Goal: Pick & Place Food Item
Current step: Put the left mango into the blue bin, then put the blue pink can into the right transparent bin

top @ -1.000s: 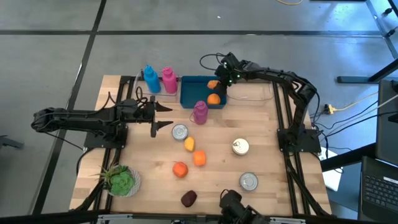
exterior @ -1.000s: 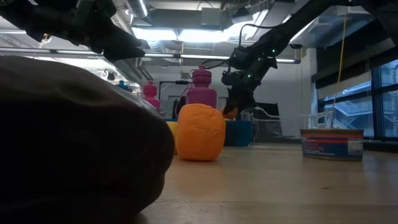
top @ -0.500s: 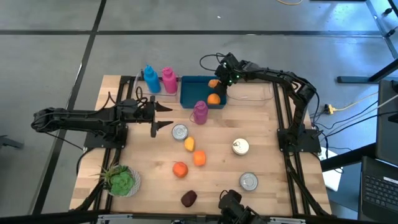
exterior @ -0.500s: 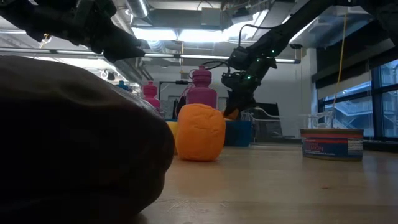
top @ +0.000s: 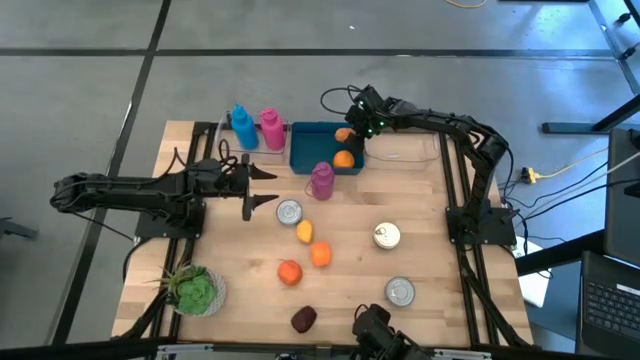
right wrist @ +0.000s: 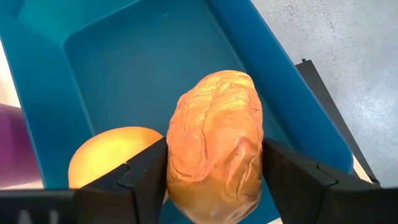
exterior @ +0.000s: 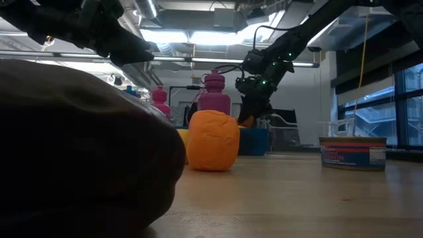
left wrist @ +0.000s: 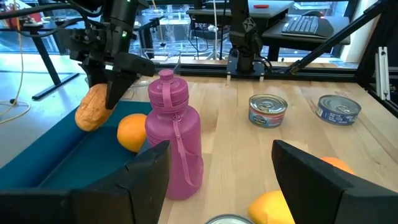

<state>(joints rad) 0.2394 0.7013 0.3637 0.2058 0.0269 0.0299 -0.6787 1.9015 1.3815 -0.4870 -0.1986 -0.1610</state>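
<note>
While poised over the blue bin [right wrist: 261, 81], right tool [right wrist: 214, 180] pinches the bread roll [right wrist: 214, 146] between its fingers, orange [right wrist: 106, 155] beside.

A blue bottle [top: 241, 126] and a pink bottle [top: 271, 128] stand upright side by side near the far edge of the wooden desk [top: 420, 190]. A purple bottle [top: 321, 181] stands apart from them, nearer the middle. Just nearer than it lies one can [top: 289, 212]; a second can [top: 387, 236] sits to the right, and a third [top: 400, 291] near the front edge. A green plant [top: 195, 290] occupies the front left corner. Off the desk, a yellow cable [top: 560, 170] trails across the floor and a laptop [top: 610, 300] shows at the right edge.
</note>
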